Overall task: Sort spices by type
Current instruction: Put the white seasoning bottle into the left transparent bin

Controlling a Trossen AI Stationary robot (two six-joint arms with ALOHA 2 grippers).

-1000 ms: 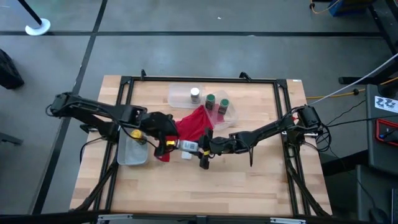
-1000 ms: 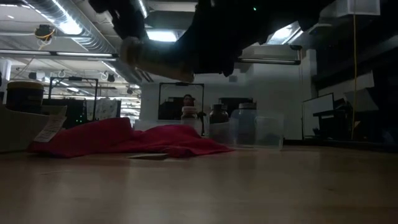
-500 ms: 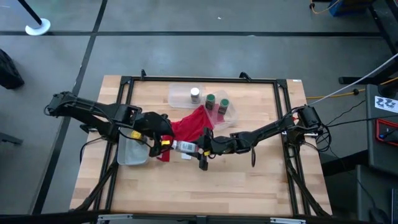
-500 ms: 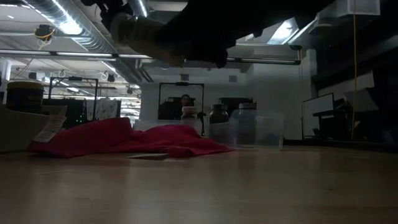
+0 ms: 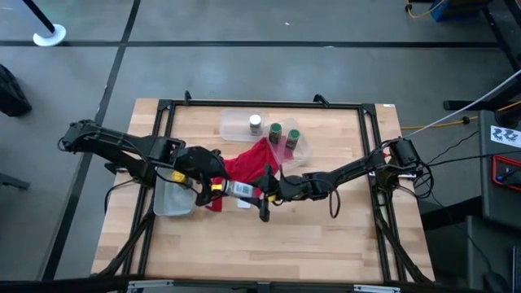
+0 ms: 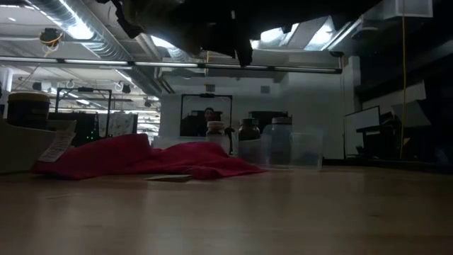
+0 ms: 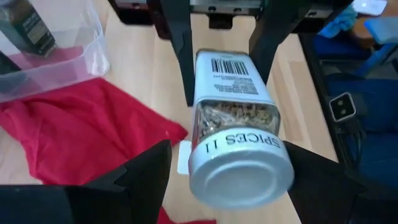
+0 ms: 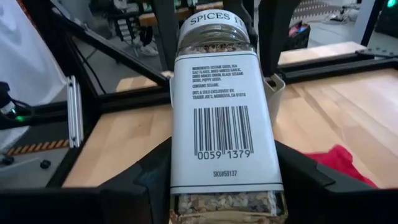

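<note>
Right gripper (image 5: 254, 192) holds labelled spice jar (image 5: 241, 190) toward left gripper (image 5: 218, 187)

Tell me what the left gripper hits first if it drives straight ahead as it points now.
Most likely the white-labelled spice jar held lying sideways in the right gripper. Its silver cap faces the open left gripper and sits between the left fingers. How close is hard to judge.

- Two dark, slender jointed arms, the left arm (image 5: 130, 150) and the right arm (image 5: 350, 172), seen from overhead.
- A yellow mark near the left gripper (image 5: 213, 188).
- Black cables loop off the right arm's base.
- Flat, matte black fingers (image 7: 130, 180) with angular edges.
</note>
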